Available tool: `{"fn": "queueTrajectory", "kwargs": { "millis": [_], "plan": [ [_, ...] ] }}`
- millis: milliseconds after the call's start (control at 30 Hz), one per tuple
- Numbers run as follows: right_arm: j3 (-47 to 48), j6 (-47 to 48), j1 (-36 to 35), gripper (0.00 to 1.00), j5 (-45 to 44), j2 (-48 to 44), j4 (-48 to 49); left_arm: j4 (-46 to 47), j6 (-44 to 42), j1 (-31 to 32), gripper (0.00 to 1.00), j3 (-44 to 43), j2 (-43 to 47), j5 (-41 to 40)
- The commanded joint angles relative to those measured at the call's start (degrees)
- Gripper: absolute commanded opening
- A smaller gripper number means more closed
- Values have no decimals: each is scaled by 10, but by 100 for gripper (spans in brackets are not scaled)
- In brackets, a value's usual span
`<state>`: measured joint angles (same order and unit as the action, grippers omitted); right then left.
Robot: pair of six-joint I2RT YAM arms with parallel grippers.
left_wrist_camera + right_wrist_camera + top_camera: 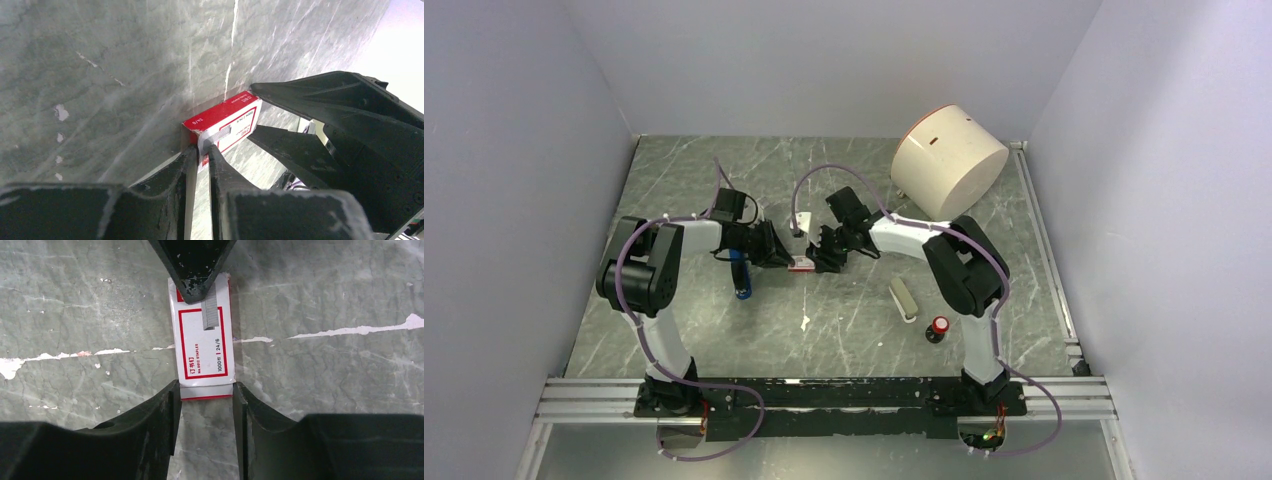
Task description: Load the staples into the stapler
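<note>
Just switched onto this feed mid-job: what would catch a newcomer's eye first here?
Both arms meet in the middle on the red-and-white staples box: the left gripper pinches it at one end, and the right gripper clamps the other end. The blue cylinder lies untouched beside the left arm, and a big cream drum sits at the back right.

Overhead view, two close wrist views, sharing staples [201, 360]
</note>
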<state>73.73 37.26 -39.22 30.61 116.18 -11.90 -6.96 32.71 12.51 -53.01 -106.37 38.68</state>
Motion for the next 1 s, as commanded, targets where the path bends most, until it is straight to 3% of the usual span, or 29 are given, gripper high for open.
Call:
{"fn": "queueTrajectory", "kwargs": {
  "millis": [0,267,567,767,967],
  "plan": [
    [12,32,0,42,-1,19,-61,-8,-9,-4,19,-24,-6,10],
    [-9,33,3,41,-9,2,-51,-20,-18,-4,17,-39,-12,7],
    [-6,43,11,49,4,-6,-68,-19,-20,-4,18,-35,-18,6],
    [8,57,19,53,39,-3,-100,-12,-16,-4,27,-32,-10,18],
    [10,53,19,53,39,1,-82,-20,-19,-4,26,-34,-16,13]
  ]
}}
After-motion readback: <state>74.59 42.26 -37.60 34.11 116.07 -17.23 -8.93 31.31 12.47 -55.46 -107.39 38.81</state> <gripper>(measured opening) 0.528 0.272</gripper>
